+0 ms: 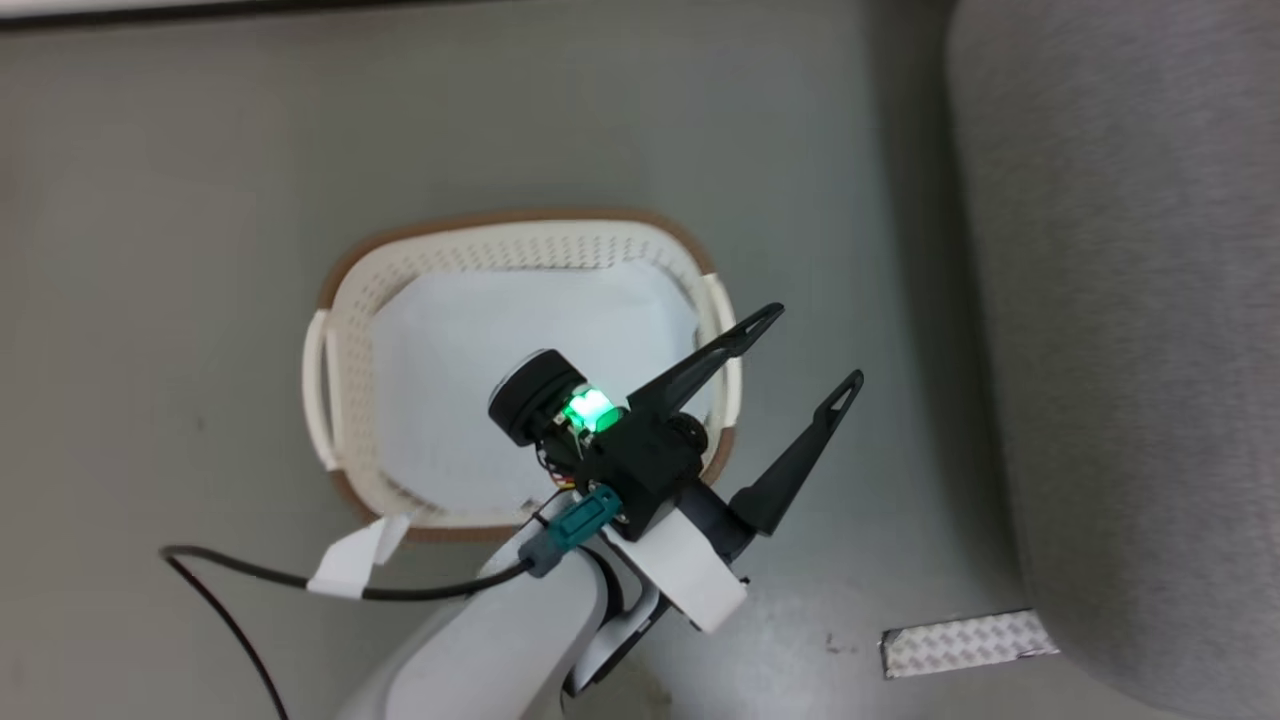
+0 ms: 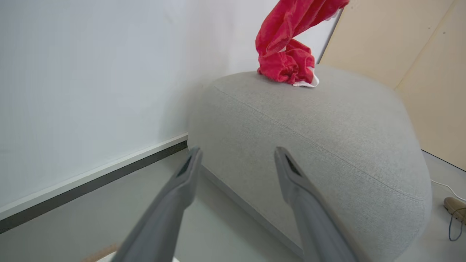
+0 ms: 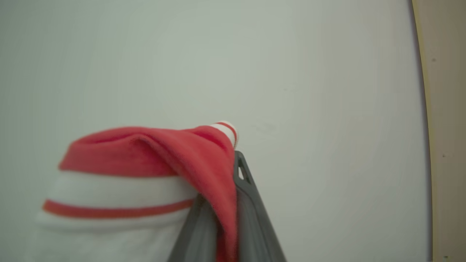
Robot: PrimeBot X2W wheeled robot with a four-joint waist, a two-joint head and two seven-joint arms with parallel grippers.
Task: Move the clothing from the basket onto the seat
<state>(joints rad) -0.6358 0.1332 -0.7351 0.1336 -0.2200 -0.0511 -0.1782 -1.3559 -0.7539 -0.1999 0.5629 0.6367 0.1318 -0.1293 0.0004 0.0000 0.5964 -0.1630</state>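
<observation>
Two dark fingers of the left pincer (image 1: pixel 810 348) stand spread wide above the right rim of the basket (image 1: pixel 520 225), gripping nothing. The basket sits on the floor near the seat (image 2: pixel 327 127), with a pale sheet (image 1: pixel 480 380) inside. The right pincer (image 3: pixel 227 171) is clamped on the clothing (image 2: pixel 285 62), whose bunched red lower end rests on top of the seat.

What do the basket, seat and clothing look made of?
The basket looks moulded plastic: matte cream, perforated walls, brown rim. The seat looks woven upholstery fabric: light grey, visible weave and seam. The clothing is soft red fabric, possibly fleece or knit: fuzzy, crumpled folds.
</observation>
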